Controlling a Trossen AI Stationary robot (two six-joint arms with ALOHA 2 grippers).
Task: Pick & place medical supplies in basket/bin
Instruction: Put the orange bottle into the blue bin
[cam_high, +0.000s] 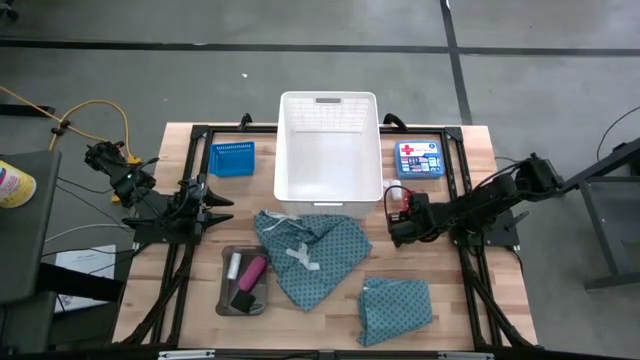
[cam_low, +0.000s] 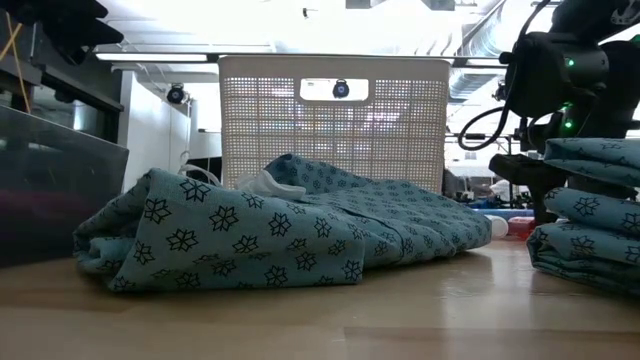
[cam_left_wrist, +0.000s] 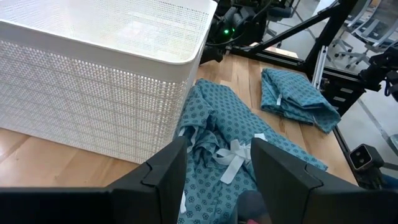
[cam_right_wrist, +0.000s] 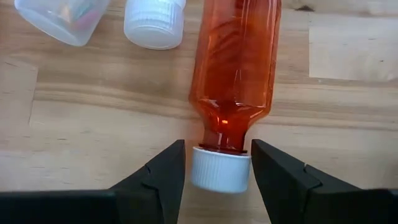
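Leftmost, the left tool (cam_high: 213, 205) waits at the counter's (cam_high: 500, 300) left side, fingers spread and holding nothing, aimed at the larger teal dotted cloth (cam_high: 310, 255) whose white tie (cam_left_wrist: 231, 157) shows between its fingers in the left wrist view. Nearby, the small blue mesh basket (cam_high: 231, 159) stands beside the big white slotted basket (cam_high: 328, 152), and the grey tray (cam_high: 244, 282) in front carries a small white tube (cam_high: 234, 266), a pink cylinder (cam_high: 252, 271) and a black block (cam_high: 243, 300). Further right, the larger cloth lies against the white basket's front wall, and the second, folded teal cloth (cam_high: 396, 308) sits apart from it near the front edge. On the right, the right tool (cam_high: 402, 228) hangs low over the counter just beside the white basket's right front corner; its wrist view shows the fingers parted on either side of the white cap (cam_right_wrist: 220, 169) of an amber bottle (cam_right_wrist: 235, 68) lying flat, not yet closed on it. I judge the risk to be the grip point: pinching the round cap alone could let the bottle swing or roll free. A clear cup (cam_right_wrist: 59, 18) and a small white capped bottle lie just beyond the amber one and could be knocked. The basket wall is near and must be cleared on the lift, while the flat blue red-cross box (cam_high: 419, 159) sits behind, out of the way.
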